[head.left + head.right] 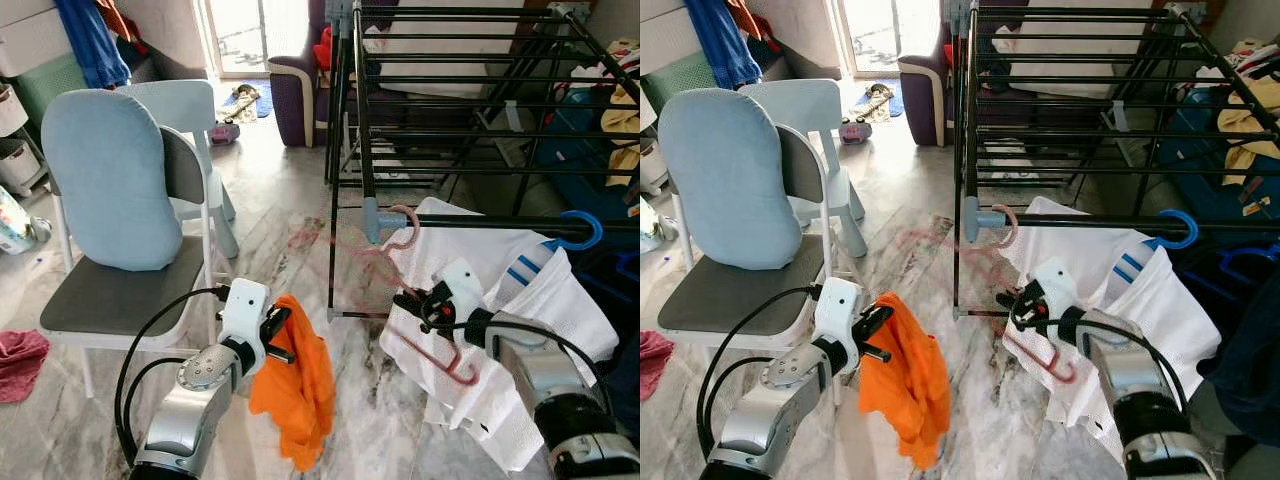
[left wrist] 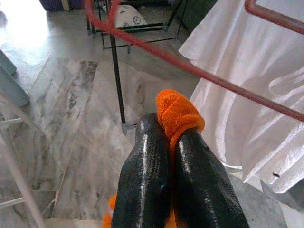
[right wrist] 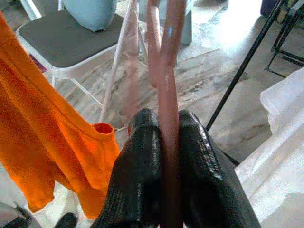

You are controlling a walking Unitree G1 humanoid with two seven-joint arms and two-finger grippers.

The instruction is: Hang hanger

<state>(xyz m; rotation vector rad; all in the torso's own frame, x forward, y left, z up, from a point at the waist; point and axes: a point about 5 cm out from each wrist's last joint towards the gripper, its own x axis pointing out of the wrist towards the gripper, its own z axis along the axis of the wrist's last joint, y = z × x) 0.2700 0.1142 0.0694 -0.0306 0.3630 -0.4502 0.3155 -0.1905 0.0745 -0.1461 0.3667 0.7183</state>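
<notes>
Right gripper (image 1: 412, 303) is clamping tight on the pink hanger (image 1: 425, 345), fingers (image 3: 142, 156) pinched on its bar, holding it at about 4 o'clock in the head view, just below the front rail of the black drying rack (image 1: 450, 100). The hanger's hook (image 1: 405, 228) is sitting right at the rail, by the blue corner joint; cannot tell whether it is already resting over the rail or just touching it. Hanger body is slanting down across the white cloth (image 1: 500, 340) that is draping off the rack at 3 to 4 o'clock. Left gripper (image 1: 277, 333) is closed on an orange garment (image 1: 300, 395), a bunched bit of fabric squeezed between the fingertips (image 2: 178, 142), the rest dangling over the marble floor (image 1: 280, 220) at 6 o'clock. A blue hanger hook (image 1: 580, 232) is hanging on the same rail at 3 o'clock. A chair with a blue cushion (image 1: 115, 195) is standing at 9 o'clock. Judging progress: hanger is picked and brought up to the rail, so most of the reach looks done; what is left is seating the hook firmly and letting go. The orange garment is not on the hanger.
</notes>
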